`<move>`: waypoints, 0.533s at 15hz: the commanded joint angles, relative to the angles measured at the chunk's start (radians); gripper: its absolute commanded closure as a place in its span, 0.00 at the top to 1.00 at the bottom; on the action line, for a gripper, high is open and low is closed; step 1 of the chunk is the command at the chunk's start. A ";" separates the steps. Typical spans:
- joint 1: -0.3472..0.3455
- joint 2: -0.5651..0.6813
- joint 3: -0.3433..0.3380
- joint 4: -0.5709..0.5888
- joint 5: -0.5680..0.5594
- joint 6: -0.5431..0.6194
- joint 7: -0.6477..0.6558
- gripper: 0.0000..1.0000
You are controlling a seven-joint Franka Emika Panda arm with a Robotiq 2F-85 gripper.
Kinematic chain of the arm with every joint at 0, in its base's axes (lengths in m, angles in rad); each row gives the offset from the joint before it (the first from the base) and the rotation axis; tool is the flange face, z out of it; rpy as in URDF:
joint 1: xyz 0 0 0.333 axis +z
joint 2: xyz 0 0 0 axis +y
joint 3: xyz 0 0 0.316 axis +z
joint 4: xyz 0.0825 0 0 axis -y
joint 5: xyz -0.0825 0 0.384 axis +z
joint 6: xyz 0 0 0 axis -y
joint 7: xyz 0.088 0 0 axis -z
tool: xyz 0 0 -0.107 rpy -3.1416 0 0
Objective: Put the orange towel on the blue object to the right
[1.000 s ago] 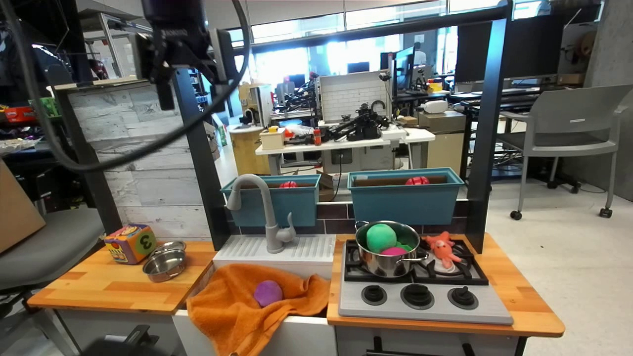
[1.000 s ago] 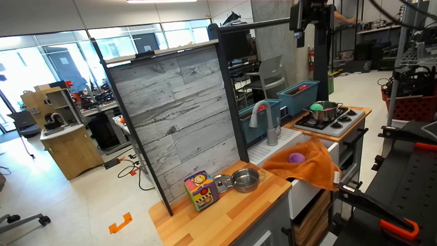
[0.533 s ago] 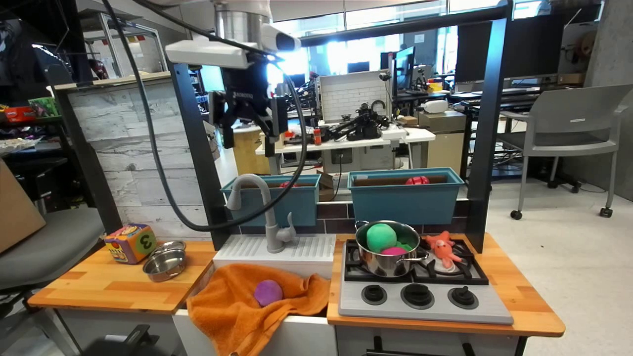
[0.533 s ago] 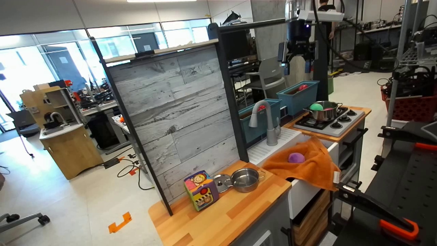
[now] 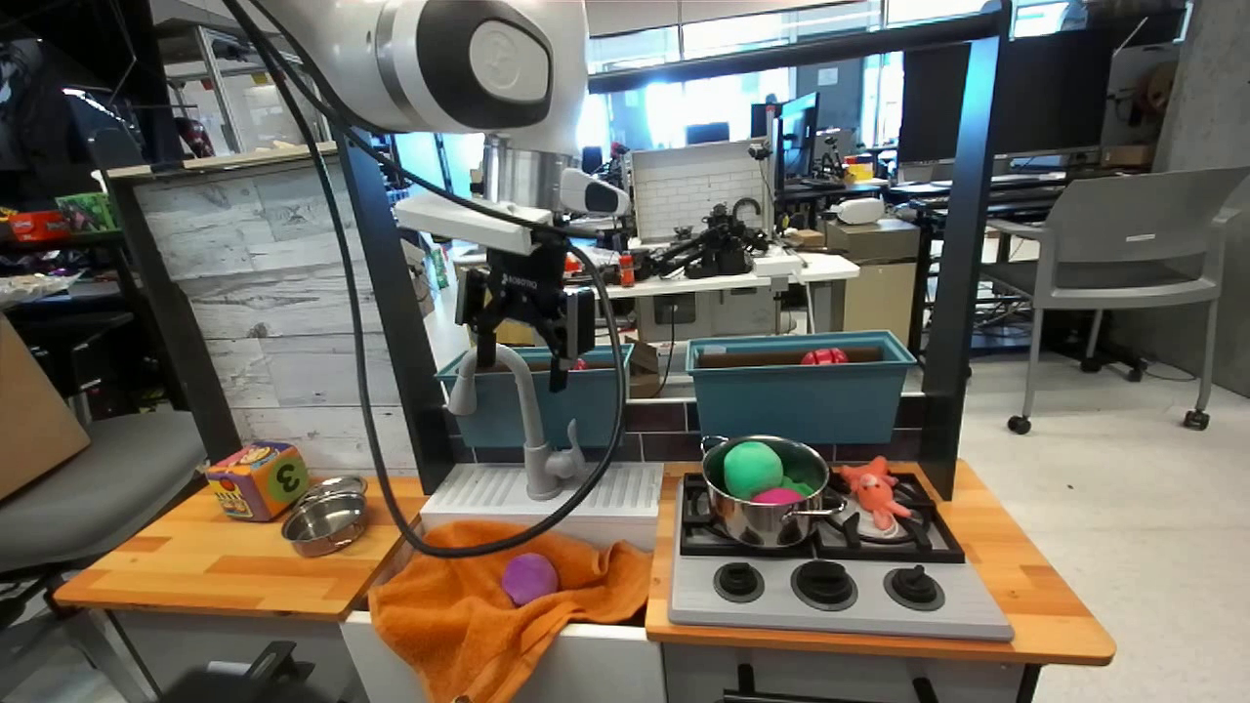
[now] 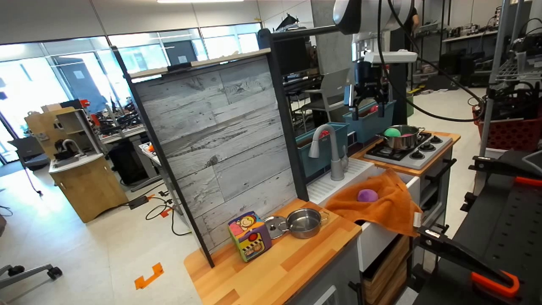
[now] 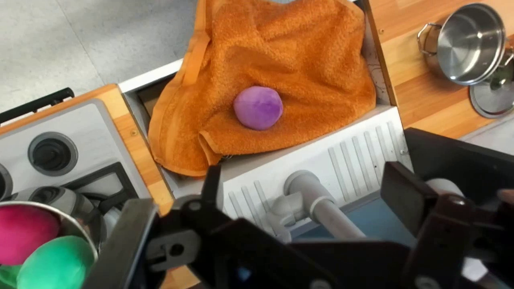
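The orange towel [image 5: 469, 615] lies in loose folds in the toy sink and hangs over its front edge. It also shows in an exterior view [image 6: 383, 216] and the wrist view [image 7: 313, 60]. A purple ball [image 7: 259, 107] rests on it. The blue object, the wider teal bin [image 5: 796, 402], stands behind the stove and shows partly behind the gripper in an exterior view [image 6: 369, 130]. My gripper [image 5: 522, 368] is open and empty, pointing down, above the towel's level and around the height of the faucet top. Its fingers stand wide apart in the wrist view [image 7: 303, 171].
The grey faucet [image 5: 535, 439] rises behind the sink, before the narrower teal bin [image 5: 601, 410]. A steel pot [image 5: 757, 522] with balls and a salmon-coloured plush toy [image 5: 876, 493] sit on the stove. A small pan [image 5: 327, 527] and toy cube [image 5: 259, 483] stand on the left counter.
My gripper has come down a long way and, in an exterior view, moved right from the upper left toward the sink. It stays open. The towel and purple ball have not moved.
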 commanded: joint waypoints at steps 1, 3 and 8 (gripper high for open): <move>0.005 -0.011 0.014 -0.061 -0.043 -0.009 -0.004 1.00; 0.018 -0.008 0.017 -0.091 -0.059 -0.002 0.004 1.00; 0.057 0.062 0.031 -0.056 -0.072 0.072 0.038 1.00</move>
